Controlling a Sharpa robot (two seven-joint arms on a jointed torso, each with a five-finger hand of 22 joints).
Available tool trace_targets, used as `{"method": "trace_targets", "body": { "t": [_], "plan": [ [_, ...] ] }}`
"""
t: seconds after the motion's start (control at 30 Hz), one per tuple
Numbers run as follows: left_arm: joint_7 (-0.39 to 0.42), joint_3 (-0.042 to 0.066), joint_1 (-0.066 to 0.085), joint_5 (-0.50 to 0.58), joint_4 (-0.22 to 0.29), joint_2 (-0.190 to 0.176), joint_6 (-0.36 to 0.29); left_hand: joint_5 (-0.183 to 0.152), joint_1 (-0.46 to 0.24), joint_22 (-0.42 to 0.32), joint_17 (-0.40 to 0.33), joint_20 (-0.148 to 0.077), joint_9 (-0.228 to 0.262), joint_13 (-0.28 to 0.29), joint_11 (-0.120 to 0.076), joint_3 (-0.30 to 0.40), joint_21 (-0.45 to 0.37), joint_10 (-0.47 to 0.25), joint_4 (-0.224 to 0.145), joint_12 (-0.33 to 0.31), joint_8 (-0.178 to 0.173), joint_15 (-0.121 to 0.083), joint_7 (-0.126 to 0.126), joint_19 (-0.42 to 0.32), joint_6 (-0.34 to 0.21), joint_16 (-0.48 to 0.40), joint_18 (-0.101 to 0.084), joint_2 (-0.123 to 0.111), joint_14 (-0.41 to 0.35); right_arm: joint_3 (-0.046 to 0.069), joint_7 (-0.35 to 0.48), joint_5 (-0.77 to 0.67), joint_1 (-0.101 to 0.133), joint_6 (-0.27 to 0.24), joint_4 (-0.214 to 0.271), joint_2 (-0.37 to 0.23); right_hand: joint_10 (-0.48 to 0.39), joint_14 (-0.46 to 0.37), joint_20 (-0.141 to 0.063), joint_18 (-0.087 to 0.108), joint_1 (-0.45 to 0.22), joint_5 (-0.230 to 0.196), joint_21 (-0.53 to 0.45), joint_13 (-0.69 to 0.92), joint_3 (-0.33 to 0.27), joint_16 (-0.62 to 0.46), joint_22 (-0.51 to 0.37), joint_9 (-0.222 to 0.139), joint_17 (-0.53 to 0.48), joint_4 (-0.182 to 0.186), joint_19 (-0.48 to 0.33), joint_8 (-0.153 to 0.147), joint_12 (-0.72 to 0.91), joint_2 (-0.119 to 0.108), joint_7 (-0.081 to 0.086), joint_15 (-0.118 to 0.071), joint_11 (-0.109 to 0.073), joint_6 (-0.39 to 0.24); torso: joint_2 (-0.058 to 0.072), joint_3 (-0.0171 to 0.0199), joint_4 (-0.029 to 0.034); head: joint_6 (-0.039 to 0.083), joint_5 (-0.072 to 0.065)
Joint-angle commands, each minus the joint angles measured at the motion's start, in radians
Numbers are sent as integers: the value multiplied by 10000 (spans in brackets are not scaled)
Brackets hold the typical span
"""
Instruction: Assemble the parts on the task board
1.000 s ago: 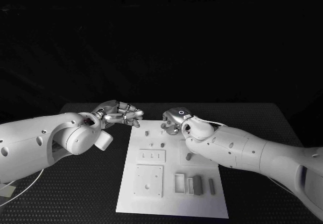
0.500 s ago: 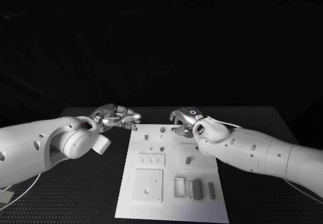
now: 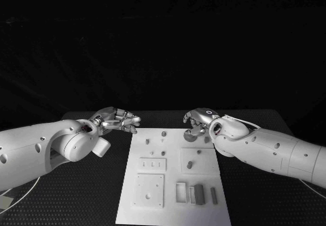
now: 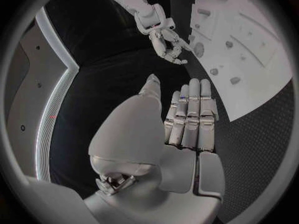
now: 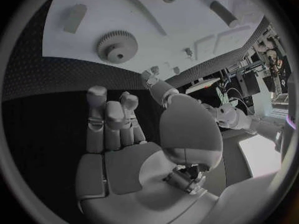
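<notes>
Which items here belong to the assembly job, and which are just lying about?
Job: task board; gear at its far corner; pegs; grey block; left hand; right hand, both holding nothing.
Lying about: only the black table.

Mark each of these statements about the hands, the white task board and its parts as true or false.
1. The left hand holds a part. False: it holds nothing.
2. The white task board lies between the two arms. True.
3. A small grey toothed gear lies on the board close to the right hand. True.
4. The right hand grips the gear. False: its fingers are apart and hold nothing.
5. Upright grey rectangular pieces stand at the board's near end. True.
</notes>
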Motion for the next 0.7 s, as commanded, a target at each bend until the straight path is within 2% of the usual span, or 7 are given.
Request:
{"method": "trace_targets", "body": {
  "t": [0.03,0.17,0.37,0.7],
  "plan": [
    [138,4,7,17,-2,22,145,-6,-22,14,11,15,-18,12,-3,55,-65,50,2,-67,-45,1,1,54,32,-56,22,-56,65,0,143,-54,2,996,25,-27,-51,89,-105,823,-135,39,101,287,-38,142,228,18,94,32,35,-28,414,54,99,35,42,-10,13,3,25,-17,-39],
    [97,4,7,17,-1,18,51,-6,-24,14,14,16,-19,12,-2,55,-67,51,5,-70,-48,2,3,52,29,-60,21,-54,64,-2,57,-138,1,1108,-2,-55,-68,92,-136,823,-291,35,172,410,-258,233,228,-14,159,-28,36,-124,633,109,128,63,70,-193,8,-22,20,-44,-72],
    [104,4,7,15,0,12,84,-6,-31,16,20,17,-22,14,-2,59,-69,55,8,-77,-52,3,5,55,27,-68,21,-42,67,-6,9,-203,-25,1322,-309,-7,-130,71,-159,823,-399,38,225,448,-366,287,217,-99,204,-34,22,-306,757,151,175,106,114,-536,1,-36,38,-80,-95],
    [101,5,7,13,5,-2,80,-6,-35,18,28,17,-24,16,-2,59,-71,60,7,-84,-56,4,7,56,27,-76,21,-43,70,-16,57,-216,-102,1475,-665,38,-143,72,-171,823,-444,39,256,454,-376,327,214,-91,231,16,24,-282,821,179,207,138,147,-512,2,-44,41,-135,-107]
  ]
}}
